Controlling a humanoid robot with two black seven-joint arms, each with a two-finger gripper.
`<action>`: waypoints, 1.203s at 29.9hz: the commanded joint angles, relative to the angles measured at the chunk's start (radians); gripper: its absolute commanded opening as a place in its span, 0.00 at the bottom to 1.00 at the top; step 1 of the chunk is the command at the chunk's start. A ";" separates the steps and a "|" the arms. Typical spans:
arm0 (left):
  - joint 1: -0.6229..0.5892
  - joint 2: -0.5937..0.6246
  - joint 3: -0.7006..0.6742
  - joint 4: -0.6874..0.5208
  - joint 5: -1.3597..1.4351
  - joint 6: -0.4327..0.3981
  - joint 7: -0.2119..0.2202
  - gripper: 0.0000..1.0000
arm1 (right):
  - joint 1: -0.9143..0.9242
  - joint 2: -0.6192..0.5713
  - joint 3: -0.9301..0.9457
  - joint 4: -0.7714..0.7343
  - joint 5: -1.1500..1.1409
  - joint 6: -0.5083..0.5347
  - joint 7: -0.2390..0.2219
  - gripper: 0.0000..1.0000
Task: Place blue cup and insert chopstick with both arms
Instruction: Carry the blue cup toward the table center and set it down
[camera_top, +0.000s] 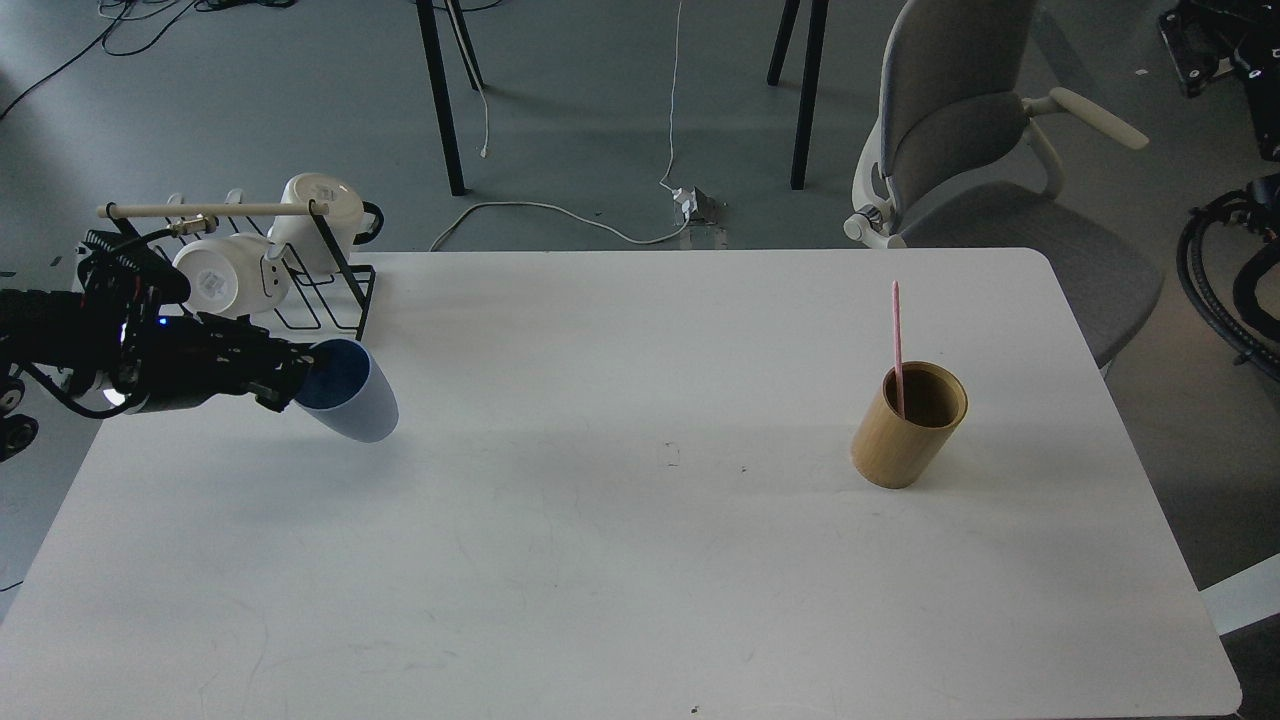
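Observation:
The light-blue cup (352, 404) hangs tilted above the left part of the white table (640, 560), its dark-blue opening turned toward my left arm. My left gripper (296, 374) comes in from the left and is shut on the cup's rim. The pink chopstick (897, 335) stands upright in the tan bamboo cylinder (908, 426) on the right part of the table. My right gripper (1190, 45) is high at the top right corner, off the table and far from the chopstick; it is partly cut off, so its fingers cannot be told apart.
A black wire rack (300, 300) with a pale wooden rod and two white mugs (228, 280) stands at the table's back left, just behind my left arm. A grey chair (960, 130) stands behind the table's back right corner.

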 joint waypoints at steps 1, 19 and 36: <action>-0.110 -0.033 -0.003 -0.091 0.015 -0.154 0.004 0.00 | 0.000 -0.019 0.001 0.000 0.000 0.000 0.000 1.00; -0.214 -0.626 0.100 0.008 0.059 -0.226 0.190 0.02 | -0.005 -0.085 0.001 0.001 0.000 0.000 0.000 1.00; -0.121 -0.761 0.146 0.138 0.133 -0.226 0.202 0.05 | -0.017 -0.130 0.001 0.011 0.000 0.000 0.000 1.00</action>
